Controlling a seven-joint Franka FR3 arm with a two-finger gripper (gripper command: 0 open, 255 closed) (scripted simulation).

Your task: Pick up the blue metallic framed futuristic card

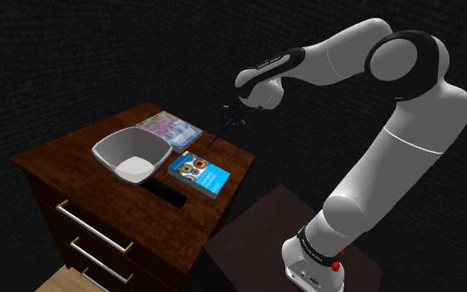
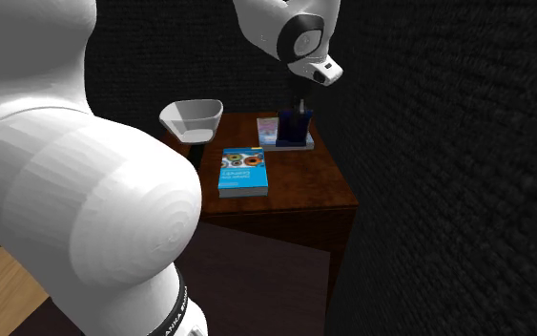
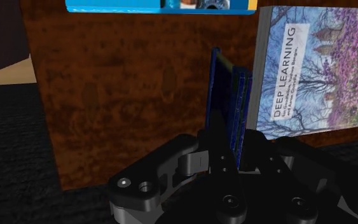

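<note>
1. Currently, the black fingers [image 3: 257,153] are clamping a dark blue card [image 3: 229,102], one on each face, and the card is standing on edge between them.
2. Seen from the wrist view, the card is hanging over the brown wooden table [image 3: 126,95], just beside the edge of a book [image 3: 311,70] that is showing purple trees and the words "DEEP LEARNING". I cannot tell whether the two are touching.
3. In the shoulder view the white arm [image 1: 406,124] is reaching down toward the table's far side. The card [image 1: 221,131] is showing as a thin dark sliver under the hand, near the purple book [image 1: 170,128].
4. In the second exterior view the card [image 2: 295,127] is standing upright over that book [image 2: 269,132]. Whether its lower edge is touching anything cannot be told.
5. A pale bowl [image 1: 132,153] and a bright blue book [image 1: 200,174] are lying elsewhere on the table, apart from the card.
</note>
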